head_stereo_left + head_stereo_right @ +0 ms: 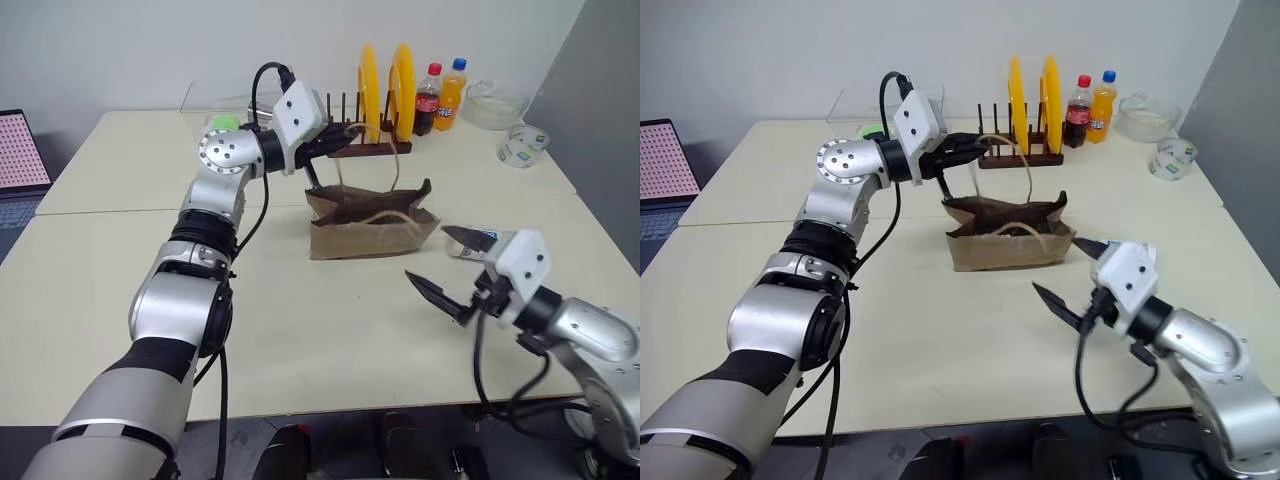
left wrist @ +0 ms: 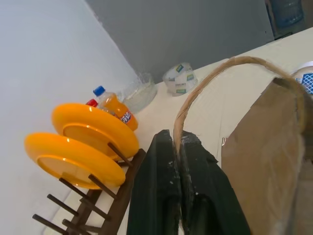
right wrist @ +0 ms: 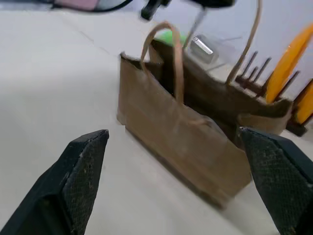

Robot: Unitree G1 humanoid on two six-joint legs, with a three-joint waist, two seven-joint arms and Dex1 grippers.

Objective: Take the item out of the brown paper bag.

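Wide-spread black right gripper, creased kraft brown paper bag, cord handle seemingly pinched by left gripper

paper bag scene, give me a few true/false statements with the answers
1. The left gripper is pinching a cord handle of the brown paper bag. True.
2. The right gripper is shut on the bag's other handle. False: its fingers are spread wide, clear of the bag, holding nothing.
3. The item lies on the table beside the bag, outside it. True.
4. The bag lies flat on its side. False: it stands upright with its mouth open.
5. Two yellow plates stand in a rack behind the bag. True.
6. The tape roll sits inside the bag. False: it is on the table beside the glass bowl.
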